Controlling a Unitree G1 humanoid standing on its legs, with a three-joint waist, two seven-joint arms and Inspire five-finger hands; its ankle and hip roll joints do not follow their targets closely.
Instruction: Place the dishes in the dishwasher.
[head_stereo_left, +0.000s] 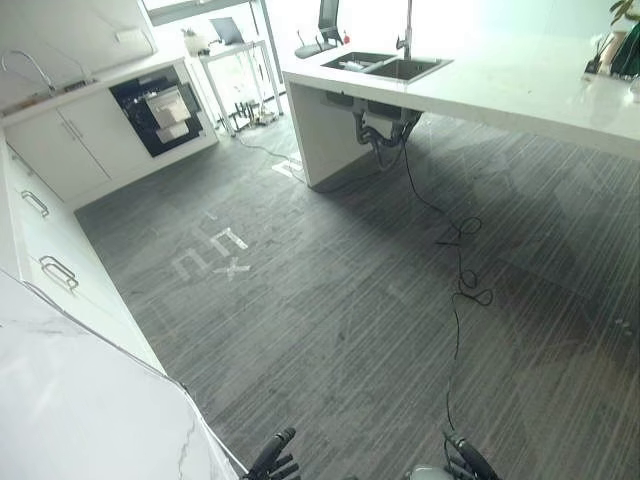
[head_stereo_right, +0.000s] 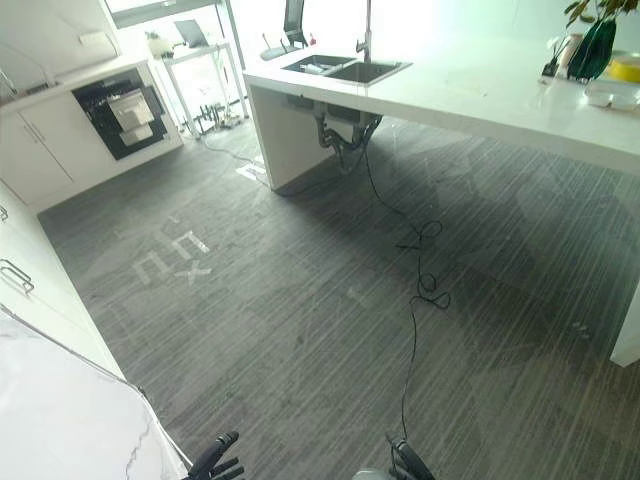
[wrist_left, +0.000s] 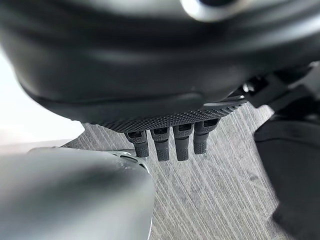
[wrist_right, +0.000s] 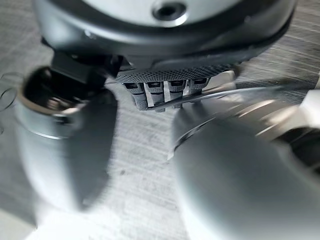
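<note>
A double steel sink (head_stereo_left: 385, 66) with a tall tap is set into the far end of the white island counter (head_stereo_left: 520, 85). Pale items lie in its left basin, too small to make out. A black-fronted built-in appliance (head_stereo_left: 160, 108) sits in the white cabinets at the back left, its door closed. My left hand (head_stereo_left: 275, 460) and right hand (head_stereo_left: 470, 460) hang low over the grey floor, far from both. In the left wrist view the fingers (wrist_left: 165, 142) hang straight and hold nothing. The right hand's fingers (wrist_right: 160, 92) do the same.
A white marble counter (head_stereo_left: 80, 400) with handled drawers (head_stereo_left: 58, 272) runs close along my left. White tape marks (head_stereo_left: 210, 252) lie on the wide grey floor. A small table with a laptop (head_stereo_left: 235, 45) stands at the back. A plant and small containers (head_stereo_right: 595, 50) sit on the island's right end.
</note>
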